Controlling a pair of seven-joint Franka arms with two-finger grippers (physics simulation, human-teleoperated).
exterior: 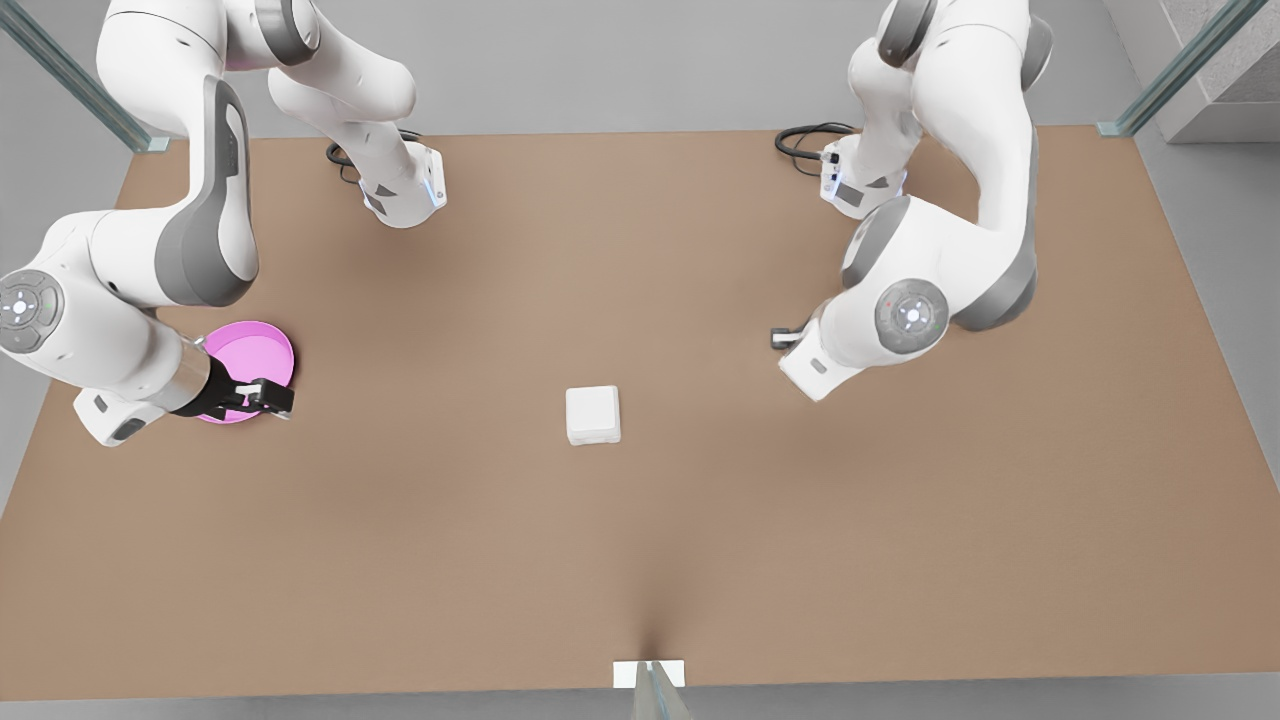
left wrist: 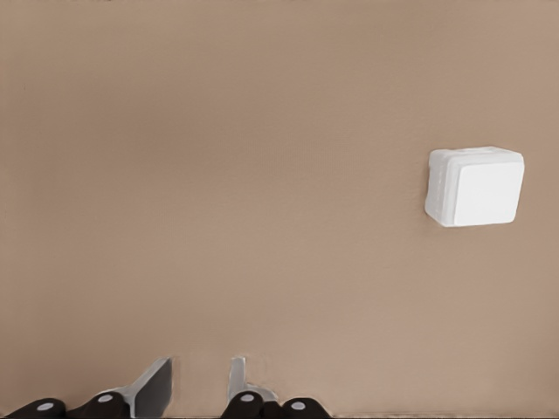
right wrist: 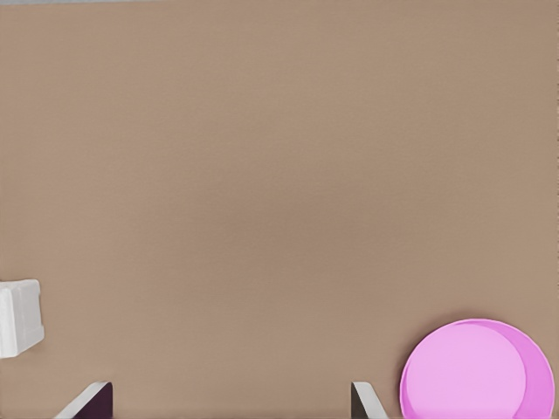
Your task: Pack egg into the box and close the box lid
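Centrally on the desk [exterior: 640, 560] the box [exterior: 593, 414] is seen, squarish, with no clear long axis; its box lid [left wrist: 489, 192] is shut and faces upward. The right gripper [exterior: 280, 398] is held over the pink plate [exterior: 262, 345], at 9 o'clock from the box, its fingers [right wrist: 92, 403] spread wide. The left gripper [exterior: 783, 338] is held at 2 o'clock from the box, its fingers [left wrist: 155, 384] parted narrowly, with nothing gripped
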